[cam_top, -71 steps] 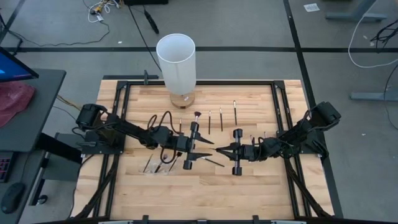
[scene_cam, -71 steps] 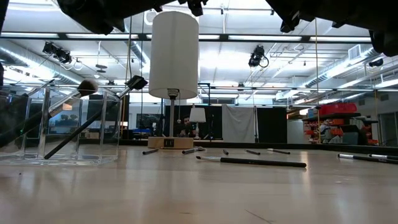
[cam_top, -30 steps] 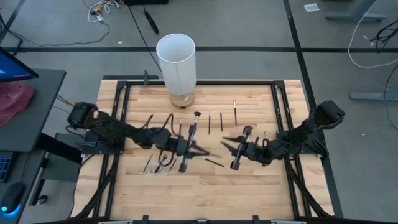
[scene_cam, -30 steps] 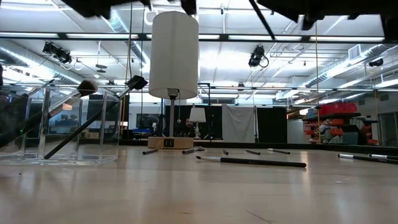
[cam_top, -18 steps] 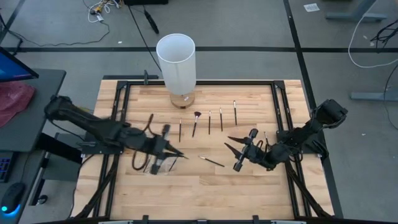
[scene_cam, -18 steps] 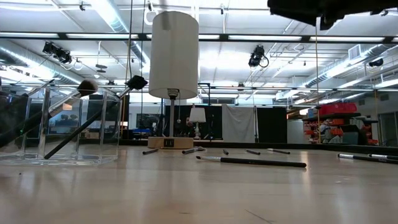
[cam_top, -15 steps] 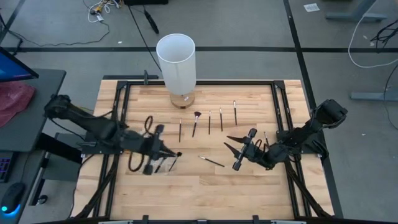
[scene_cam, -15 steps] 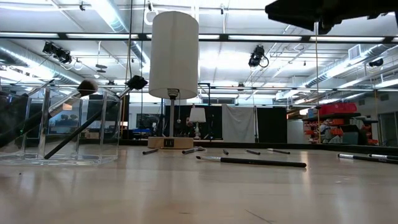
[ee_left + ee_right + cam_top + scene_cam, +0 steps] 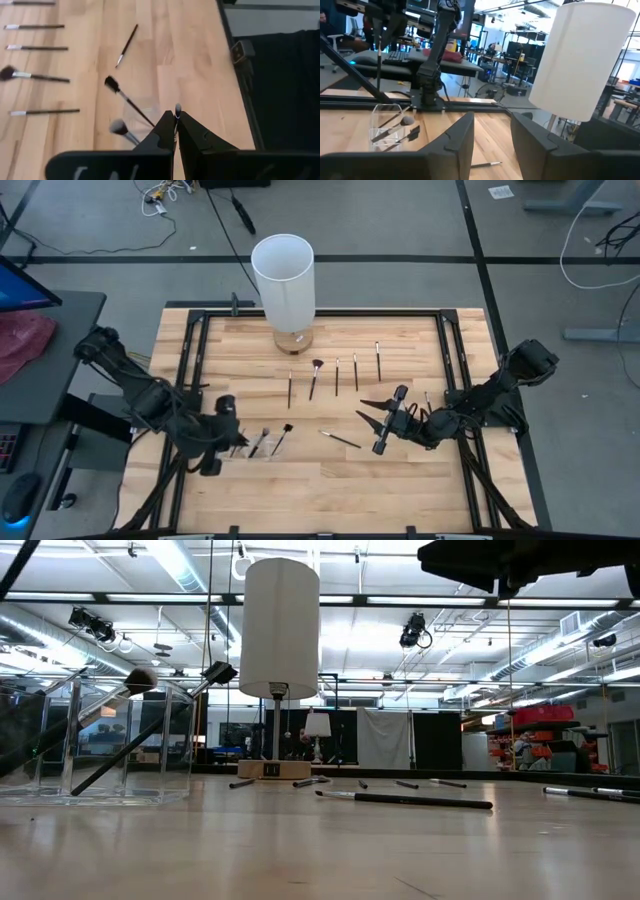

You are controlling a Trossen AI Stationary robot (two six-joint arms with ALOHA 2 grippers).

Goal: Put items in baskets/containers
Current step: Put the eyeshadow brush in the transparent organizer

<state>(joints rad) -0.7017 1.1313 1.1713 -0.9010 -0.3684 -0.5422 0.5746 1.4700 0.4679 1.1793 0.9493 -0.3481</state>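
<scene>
Pale wooden planks form the table (image 9: 330, 480), framed by black rails on a grey floor with dark tape lines. A tall white cylinder (image 9: 283, 280) stands at the upper middle of the high view. Below it, several brushes (image 9: 336, 373) lie in a row, with one more (image 9: 341, 440) lower down. The clear container (image 9: 258, 443), lower left, holds a few brushes. The left gripper (image 9: 176, 123) sits over it, fingers pinched on a thin brush (image 9: 177, 111). The right gripper (image 9: 372, 420) hovers right of centre, fingers apart. The low view shows ceiling lights and distant shelving.
</scene>
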